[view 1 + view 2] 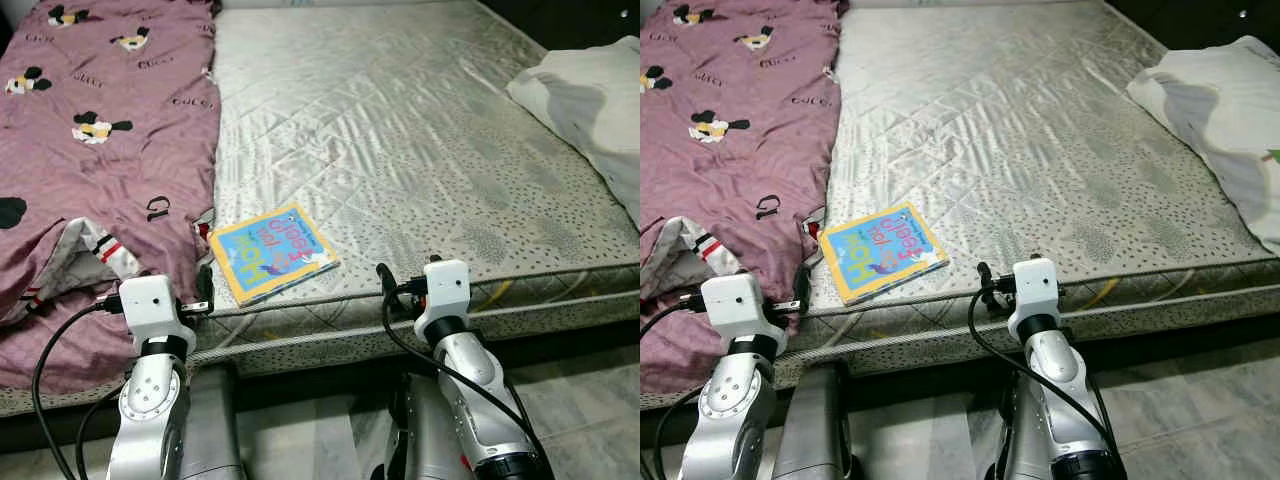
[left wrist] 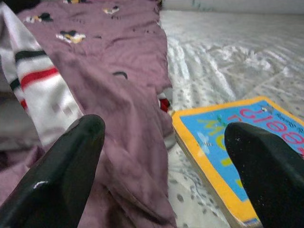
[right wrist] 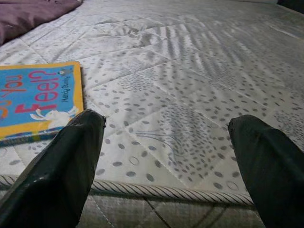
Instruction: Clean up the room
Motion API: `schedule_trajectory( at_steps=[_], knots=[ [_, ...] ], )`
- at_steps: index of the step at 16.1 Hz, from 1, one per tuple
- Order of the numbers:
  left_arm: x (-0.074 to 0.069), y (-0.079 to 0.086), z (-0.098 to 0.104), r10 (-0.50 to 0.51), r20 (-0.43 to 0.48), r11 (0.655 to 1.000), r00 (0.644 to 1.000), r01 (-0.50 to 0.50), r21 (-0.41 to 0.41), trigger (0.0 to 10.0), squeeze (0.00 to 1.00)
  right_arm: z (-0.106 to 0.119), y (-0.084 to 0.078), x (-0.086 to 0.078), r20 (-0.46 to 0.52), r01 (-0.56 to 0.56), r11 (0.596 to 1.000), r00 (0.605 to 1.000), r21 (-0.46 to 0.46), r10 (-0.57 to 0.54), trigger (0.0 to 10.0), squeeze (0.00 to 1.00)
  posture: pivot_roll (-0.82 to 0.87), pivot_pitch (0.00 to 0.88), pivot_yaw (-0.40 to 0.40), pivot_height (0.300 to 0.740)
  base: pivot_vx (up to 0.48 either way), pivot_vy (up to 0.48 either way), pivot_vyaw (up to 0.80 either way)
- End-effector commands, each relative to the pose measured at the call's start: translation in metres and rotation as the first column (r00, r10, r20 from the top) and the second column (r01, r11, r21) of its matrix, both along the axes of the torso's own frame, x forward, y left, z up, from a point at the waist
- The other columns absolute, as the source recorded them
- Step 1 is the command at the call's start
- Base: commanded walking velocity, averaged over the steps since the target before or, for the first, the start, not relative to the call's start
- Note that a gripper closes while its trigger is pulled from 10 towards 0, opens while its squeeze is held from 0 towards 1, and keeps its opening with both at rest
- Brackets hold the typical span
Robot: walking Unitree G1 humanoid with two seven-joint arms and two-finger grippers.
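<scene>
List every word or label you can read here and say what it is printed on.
"How" and "Feel?": title on the book cover; right wrist view adds "You".
Small author line beside "Feel?" on the cover: too small to read for certain.
"GUCCI": repeated print on the purple sheet.
No other text on the mattress, pillow or arms.

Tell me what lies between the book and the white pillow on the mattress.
Nothing: from the book to the white pillow there is bare quilted mattress, as the left eye view shows.
</scene>
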State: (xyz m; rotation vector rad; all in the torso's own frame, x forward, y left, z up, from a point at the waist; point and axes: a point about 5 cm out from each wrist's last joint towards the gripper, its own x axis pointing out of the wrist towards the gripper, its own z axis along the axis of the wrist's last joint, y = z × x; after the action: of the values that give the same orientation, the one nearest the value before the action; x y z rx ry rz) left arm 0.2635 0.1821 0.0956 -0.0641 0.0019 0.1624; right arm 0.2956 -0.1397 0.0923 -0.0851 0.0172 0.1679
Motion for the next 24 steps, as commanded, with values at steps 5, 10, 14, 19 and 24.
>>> schedule_trajectory(
  at_steps=[5, 10, 14, 19, 24],
  knots=[
    [0.017, -0.009, -0.016, 0.012, -0.103, 0.99, 0.995, -0.026, -0.139, 10.0, 0.0, 0.001, -0.015, -0.006, -0.004, 0.02, 0.999, 1.0, -0.036, -0.021, 10.0, 0.0, 0.0, 0.132, -0.054, 0.493, 0.0, 0.0, 0.0],
    [0.047, -0.019, -0.005, -0.054, -0.081, 0.982, 0.995, 0.039, -0.184, 10.0, 0.0, 0.007, -0.035, -0.018, -0.01, 0.057, 0.996, 0.998, -0.066, -0.058, 10.0, 0.0, -0.08, 0.186, -0.057, 0.493, 0.0, 0.0, 0.0],
    [0.062, -0.022, -0.014, -0.075, -0.131, 0.967, 0.989, 0.04, -0.251, 10.0, 0.0, 0.012, -0.042, -0.019, -0.012, 0.075, 0.994, 0.997, -0.085, -0.076, 10.0, 0.0, -0.08, 0.191, -0.057, 0.493, 0.0, 0.0, 0.0],
    [0.041, -0.021, -0.041, -0.009, -0.216, 0.928, 0.976, -0.072, -0.365, 10.0, 0.0, 0.015, -0.047, -0.016, -0.008, 0.086, 0.991, 0.996, -0.098, -0.087, 10.0, 0.0, -0.09, 0.183, -0.054, 0.493, 0.0, 0.0, 0.0],
    [0.035, -0.009, -0.049, 0.023, -0.253, 0.893, 0.967, -0.134, -0.431, 10.0, 0.0, 0.017, -0.046, -0.015, -0.003, 0.092, 0.991, 0.996, -0.094, -0.093, 10.0, 0.0, -0.08, 0.182, -0.05, 0.493, 0.0, 0.0, 0.0]
  ],
)
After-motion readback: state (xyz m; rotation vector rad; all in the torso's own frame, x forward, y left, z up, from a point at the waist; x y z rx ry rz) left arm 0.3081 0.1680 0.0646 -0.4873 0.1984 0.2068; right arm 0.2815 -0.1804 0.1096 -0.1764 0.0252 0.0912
